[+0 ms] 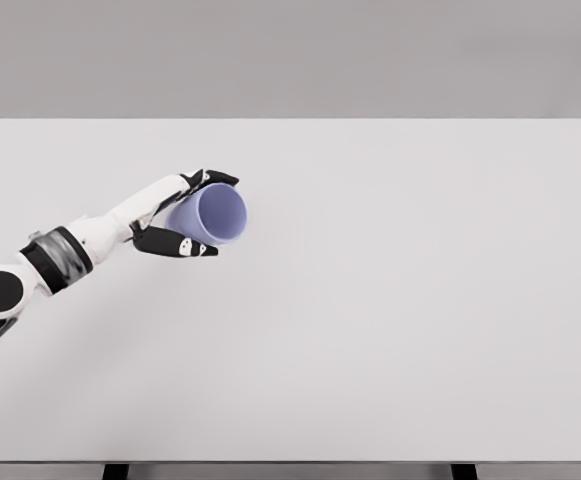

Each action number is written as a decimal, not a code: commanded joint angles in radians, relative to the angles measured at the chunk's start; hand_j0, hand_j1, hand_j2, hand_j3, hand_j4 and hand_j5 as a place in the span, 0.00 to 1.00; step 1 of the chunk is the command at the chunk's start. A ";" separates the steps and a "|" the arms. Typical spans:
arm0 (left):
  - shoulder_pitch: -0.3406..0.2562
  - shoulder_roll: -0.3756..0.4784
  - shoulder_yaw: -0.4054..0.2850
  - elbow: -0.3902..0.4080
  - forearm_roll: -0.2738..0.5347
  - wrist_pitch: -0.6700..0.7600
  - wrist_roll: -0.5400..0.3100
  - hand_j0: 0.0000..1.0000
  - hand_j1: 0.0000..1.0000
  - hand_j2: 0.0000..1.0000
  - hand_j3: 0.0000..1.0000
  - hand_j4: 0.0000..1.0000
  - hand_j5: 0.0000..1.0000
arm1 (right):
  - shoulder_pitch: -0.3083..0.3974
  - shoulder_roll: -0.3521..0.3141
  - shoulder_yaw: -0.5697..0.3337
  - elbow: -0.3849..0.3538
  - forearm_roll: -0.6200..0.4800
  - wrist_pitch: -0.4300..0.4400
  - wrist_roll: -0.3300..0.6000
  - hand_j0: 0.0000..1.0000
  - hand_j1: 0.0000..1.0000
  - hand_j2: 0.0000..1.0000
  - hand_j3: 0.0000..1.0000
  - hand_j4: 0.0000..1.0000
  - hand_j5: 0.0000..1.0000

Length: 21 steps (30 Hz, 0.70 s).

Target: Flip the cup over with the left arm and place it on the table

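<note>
You have one lavender cup (pixel 214 214) in view, left of centre in the frame, held on its side with its open mouth facing right. Your left hand (pixel 182 213) is clamped around it, dark fingers (pixel 175 243) wrapping above and below. One white table (pixel 390 300) fills the frame; only one arm shows.

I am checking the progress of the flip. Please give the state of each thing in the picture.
cup: held on its side, open mouth facing right
left hand: shut on the cup, fingers around its body
table: white, the cup not standing on it
</note>
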State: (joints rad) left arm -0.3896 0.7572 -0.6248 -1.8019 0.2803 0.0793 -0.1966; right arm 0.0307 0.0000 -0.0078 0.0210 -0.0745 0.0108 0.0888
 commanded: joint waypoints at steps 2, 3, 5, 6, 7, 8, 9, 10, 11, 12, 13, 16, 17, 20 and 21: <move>0.009 -0.007 0.022 0.000 0.002 -0.015 0.000 0.83 0.83 0.83 0.83 0.83 0.83 | 0.000 0.000 0.000 0.000 0.001 0.000 0.000 1.00 1.00 1.00 1.00 1.00 1.00; 0.017 -0.007 0.031 0.000 0.002 -0.018 0.000 0.83 0.83 0.83 0.83 0.83 0.83 | 0.000 0.000 0.000 0.000 0.001 0.000 0.000 1.00 1.00 1.00 1.00 1.00 1.00; 0.032 -0.007 0.043 0.000 0.002 -0.026 0.000 0.83 0.83 0.83 0.83 0.83 0.83 | 0.000 0.000 0.000 0.000 0.001 0.000 0.000 1.00 1.00 1.00 1.00 1.00 1.00; 0.034 -0.007 0.045 0.000 0.002 -0.029 0.000 0.83 0.83 0.83 0.83 0.83 0.83 | 0.000 0.000 0.000 0.000 0.001 0.000 0.000 1.00 1.00 1.00 1.00 1.00 1.00; 0.037 -0.007 0.048 0.000 0.002 -0.029 0.000 0.84 0.84 0.84 0.84 0.84 0.84 | 0.000 0.000 0.000 0.000 0.001 0.000 0.000 1.00 1.00 1.00 1.00 1.00 1.00; 0.043 -0.007 0.050 0.000 0.002 -0.030 0.000 0.84 0.84 0.84 0.84 0.84 0.84 | 0.000 0.000 0.000 0.000 0.001 0.000 0.000 1.00 1.00 1.00 1.00 1.00 1.00; 0.044 -0.007 0.050 0.000 0.002 -0.030 0.000 0.84 0.84 0.84 0.84 0.84 0.84 | 0.000 0.000 0.000 0.000 0.001 0.000 0.000 1.00 1.00 1.00 1.00 1.00 1.00; 0.044 -0.007 0.050 0.001 0.002 -0.030 0.000 0.84 0.84 0.84 0.84 0.84 0.84 | 0.000 0.000 0.000 0.000 0.001 0.000 0.000 1.00 1.00 1.00 1.00 1.00 1.00; 0.046 -0.007 0.050 0.000 0.002 -0.030 0.000 0.85 0.85 0.85 0.85 0.85 0.85 | 0.000 0.000 0.000 0.000 0.001 0.000 0.000 1.00 1.00 1.00 1.00 1.00 1.00; 0.049 -0.007 0.050 0.001 0.002 -0.029 0.000 0.91 0.91 0.91 0.91 0.91 0.91 | 0.000 0.000 0.000 -0.001 0.001 0.000 0.000 1.00 1.00 1.00 1.00 1.00 1.00; 0.055 -0.007 0.050 0.001 0.002 -0.029 0.000 0.93 0.93 0.93 0.93 0.93 0.93 | 0.000 0.000 0.000 0.000 0.001 0.000 0.000 1.00 1.00 1.00 1.00 1.00 1.00; 0.055 -0.007 0.050 0.001 0.000 -0.029 0.000 0.94 0.94 0.94 0.94 0.94 0.94 | 0.000 0.000 0.000 0.000 0.001 0.000 0.000 1.00 1.00 1.00 1.00 1.00 1.00; 0.055 -0.007 0.050 0.001 0.000 -0.029 0.000 0.98 0.98 0.98 0.98 0.98 0.98 | 0.000 0.000 0.000 0.000 0.001 0.000 0.000 1.00 1.00 1.00 1.00 1.00 1.00; 0.055 -0.007 0.050 0.001 0.000 -0.029 0.000 1.00 1.00 1.00 1.00 1.00 1.00 | 0.000 0.000 0.000 0.000 -0.001 0.000 0.000 1.00 1.00 1.00 1.00 1.00 1.00; 0.055 -0.007 0.050 0.001 0.000 -0.029 0.000 1.00 1.00 1.00 1.00 1.00 1.00 | 0.000 0.000 0.000 0.000 -0.001 0.000 0.000 1.00 1.00 1.00 1.00 1.00 1.00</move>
State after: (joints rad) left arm -0.3329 0.7493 -0.5757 -1.8005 0.2786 0.0509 -0.1966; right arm 0.0307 0.0000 -0.0078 0.0213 -0.0743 0.0108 0.0888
